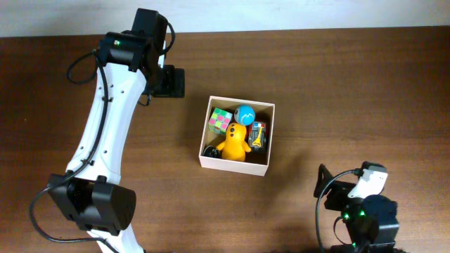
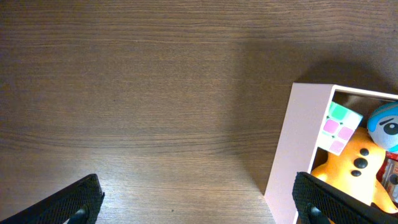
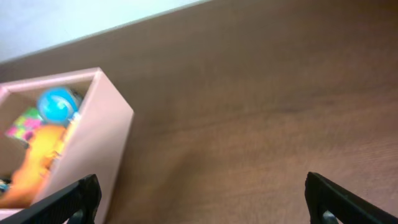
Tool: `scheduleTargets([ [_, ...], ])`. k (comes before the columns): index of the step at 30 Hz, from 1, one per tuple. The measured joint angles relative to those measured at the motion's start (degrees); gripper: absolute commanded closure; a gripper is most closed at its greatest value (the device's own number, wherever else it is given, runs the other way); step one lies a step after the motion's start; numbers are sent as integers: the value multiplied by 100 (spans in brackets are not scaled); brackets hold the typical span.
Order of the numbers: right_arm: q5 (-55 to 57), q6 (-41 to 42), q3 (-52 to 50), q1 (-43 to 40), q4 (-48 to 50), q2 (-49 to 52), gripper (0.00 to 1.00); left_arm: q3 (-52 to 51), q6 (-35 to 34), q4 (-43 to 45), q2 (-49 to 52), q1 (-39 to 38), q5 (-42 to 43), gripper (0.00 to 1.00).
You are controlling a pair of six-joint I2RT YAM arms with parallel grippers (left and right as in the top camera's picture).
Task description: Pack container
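The container point(image 1: 233, 164) is a square white-walled cardboard box in the middle of the brown table. It holds a yellow figure toy point(image 1: 235, 143), a pastel puzzle cube point(image 1: 219, 120), a blue ball point(image 1: 245, 114) and a small multicoloured toy point(image 1: 259, 135). My left gripper point(image 1: 172, 82) hovers above the table up and left of the box, open and empty. In the left wrist view point(image 2: 199, 205) the box wall point(image 2: 298, 143) lies by the right finger. My right gripper point(image 1: 326, 185) hovers above the table to the right of the box, open and empty point(image 3: 202, 202), with the box wall point(image 3: 106, 130) at its left.
A small dark object point(image 1: 209, 150) lies in the box's front left corner. A pale wall runs along the table's far edge point(image 1: 281, 14). Bare wood tabletop point(image 1: 351, 91) surrounds the box on all sides.
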Motion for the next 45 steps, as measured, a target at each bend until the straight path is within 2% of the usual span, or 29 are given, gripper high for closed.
scheduleTargets([
  [9,-50,-4,-743,-7,57,-927,1,0,0,-2,0,0,0,1],
  [37,-50,2,-964,-66,44,-933,1,0,0,-2,-37,-20,0,1],
  [41,-50,0,-964,-66,44,-933,1,-9,0,-2,-424,-111,0,1],
  [45,-48,-2,-964,-66,44,-933,1,-168,39,46,-1377,-186,-142,1],
])
